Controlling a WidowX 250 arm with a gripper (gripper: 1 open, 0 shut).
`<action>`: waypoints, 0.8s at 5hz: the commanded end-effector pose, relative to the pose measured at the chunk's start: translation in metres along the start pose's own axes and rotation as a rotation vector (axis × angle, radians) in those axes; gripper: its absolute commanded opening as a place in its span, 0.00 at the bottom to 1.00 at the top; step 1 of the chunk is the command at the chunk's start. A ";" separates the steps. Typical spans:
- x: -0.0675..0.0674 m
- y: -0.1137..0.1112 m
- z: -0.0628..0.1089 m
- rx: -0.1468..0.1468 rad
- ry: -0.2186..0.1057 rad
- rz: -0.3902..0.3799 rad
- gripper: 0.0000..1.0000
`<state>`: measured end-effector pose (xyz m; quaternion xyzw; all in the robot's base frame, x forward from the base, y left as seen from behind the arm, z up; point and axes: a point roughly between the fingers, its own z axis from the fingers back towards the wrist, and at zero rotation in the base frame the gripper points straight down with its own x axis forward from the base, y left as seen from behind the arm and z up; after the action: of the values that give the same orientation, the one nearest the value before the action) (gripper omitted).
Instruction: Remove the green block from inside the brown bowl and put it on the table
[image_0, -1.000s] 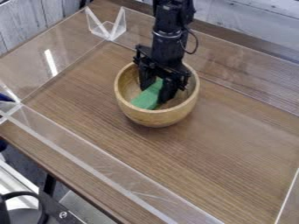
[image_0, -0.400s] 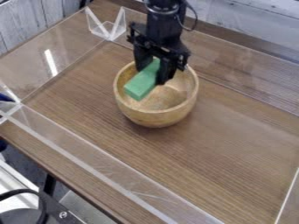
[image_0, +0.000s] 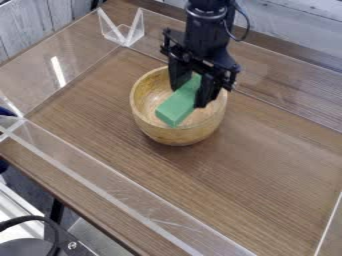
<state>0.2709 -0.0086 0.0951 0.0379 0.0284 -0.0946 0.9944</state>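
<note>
Since block needs clearing the brown bowl (image_0: 179, 112) rim, gripper (image_0: 201, 88) is pinching green block (image_0: 183, 101) tilted, hanging above bowl center-frame w/ table (image_0: 254, 190) waiting.

Smooth wooden bowl (image_0: 181, 120); wood-grain table (image_0: 201, 190); glossy clear acrylic walls (image_0: 80, 165).

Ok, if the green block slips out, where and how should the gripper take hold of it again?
Grip the green block across its thin faces near the upper end, coming straight down from above, as the gripper holds it now. It is a flat slab hanging tilted, lower end over the brown bowl, whose thick walls block any sideways approach.
</note>
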 end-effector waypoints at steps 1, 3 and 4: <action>0.000 -0.023 0.021 -0.007 -0.050 -0.025 0.00; 0.001 -0.035 0.017 0.032 -0.010 -0.037 0.00; 0.000 -0.037 0.018 0.023 -0.013 -0.087 0.00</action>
<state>0.2566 -0.0441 0.0956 0.0491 0.0534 -0.1365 0.9880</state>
